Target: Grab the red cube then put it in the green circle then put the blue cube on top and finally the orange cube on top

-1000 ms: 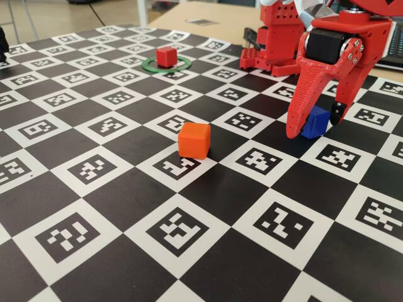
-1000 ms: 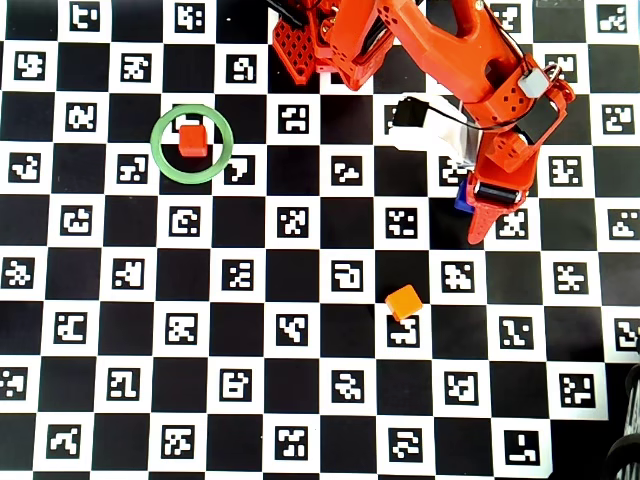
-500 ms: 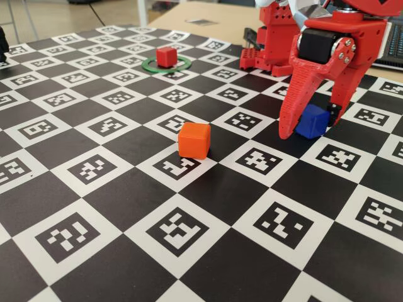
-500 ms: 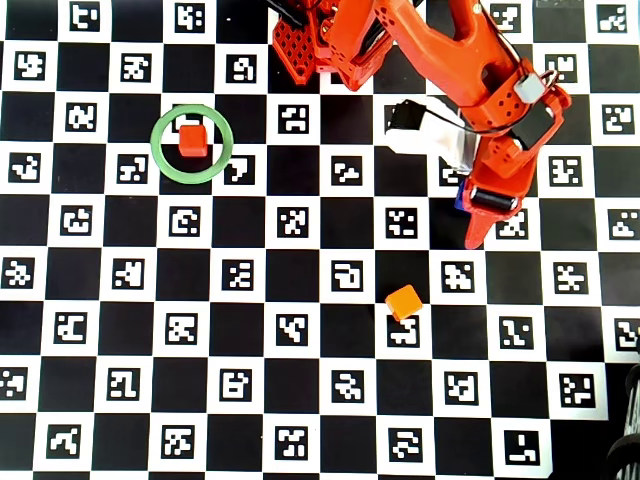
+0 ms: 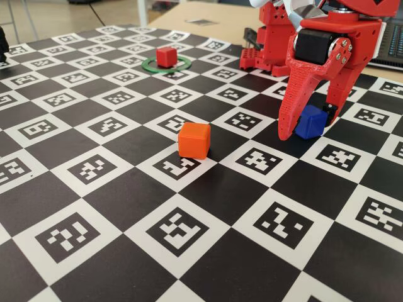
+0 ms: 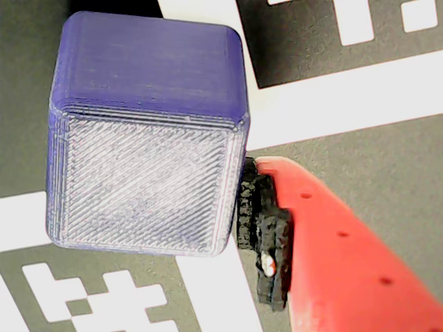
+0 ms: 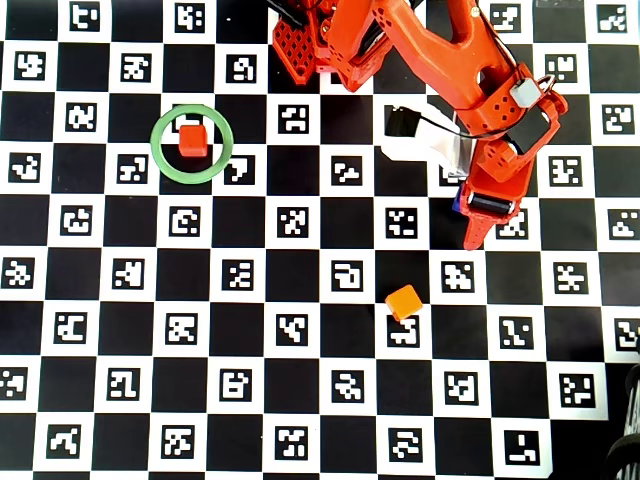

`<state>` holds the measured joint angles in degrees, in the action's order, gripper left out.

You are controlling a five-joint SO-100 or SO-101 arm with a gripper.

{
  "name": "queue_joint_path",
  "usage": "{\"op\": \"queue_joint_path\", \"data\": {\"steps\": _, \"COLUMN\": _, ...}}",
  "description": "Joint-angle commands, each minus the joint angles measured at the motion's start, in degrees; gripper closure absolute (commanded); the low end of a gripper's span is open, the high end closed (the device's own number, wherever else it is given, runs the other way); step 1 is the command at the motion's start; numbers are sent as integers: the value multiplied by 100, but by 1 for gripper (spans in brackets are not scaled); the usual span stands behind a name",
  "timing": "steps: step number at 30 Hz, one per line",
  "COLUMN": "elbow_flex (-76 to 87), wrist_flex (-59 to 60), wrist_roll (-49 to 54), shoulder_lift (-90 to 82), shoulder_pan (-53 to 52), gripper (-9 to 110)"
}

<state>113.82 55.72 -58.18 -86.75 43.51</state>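
The red cube (image 5: 166, 56) sits inside the green circle (image 5: 151, 67) at the far left of the board; both also show in the overhead view, cube (image 7: 192, 140) and ring (image 7: 160, 160). The orange cube (image 5: 194, 139) stands alone mid-board (image 7: 404, 301). My red gripper (image 5: 307, 126) is down at board level with a jaw close on each side of the blue cube (image 5: 312, 123). In the wrist view the blue cube (image 6: 145, 138) takes up the upper left of the frame and one black finger pad (image 6: 266, 235) touches its right side. The other finger is out of that view. In the overhead view the gripper (image 7: 468, 215) hides most of the cube.
The board is a black and white checker of printed markers. The arm's red base (image 5: 271, 38) stands at the back. A white camera part with a ribbon (image 7: 420, 140) hangs beside the arm. Bare tabletop lies beyond the far edge.
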Motion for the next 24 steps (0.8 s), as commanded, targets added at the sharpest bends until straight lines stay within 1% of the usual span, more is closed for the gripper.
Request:
{"op": "queue_joint_path", "data": {"steps": 1, "elbow_flex": -18, "wrist_flex": 18, "wrist_roll": 44, "shoulder_lift": -53, "shoulder_pan": -114, "gripper": 66}}
{"op": "queue_joint_path", "data": {"steps": 13, "elbow_flex": 105, "wrist_flex": 44, "wrist_roll": 123, "shoulder_lift": -53, "shoulder_pan": -264, "gripper": 66}}
{"op": "queue_joint_path", "data": {"steps": 16, "elbow_flex": 105, "wrist_flex": 35, "wrist_roll": 167, "shoulder_lift": -62, "shoulder_pan": -255, "gripper": 70}}
{"op": "queue_joint_path", "data": {"steps": 24, "elbow_flex": 105, "wrist_flex": -62, "wrist_roll": 334, "shoulder_lift": -88, "shoulder_pan": -264, "gripper": 87}}
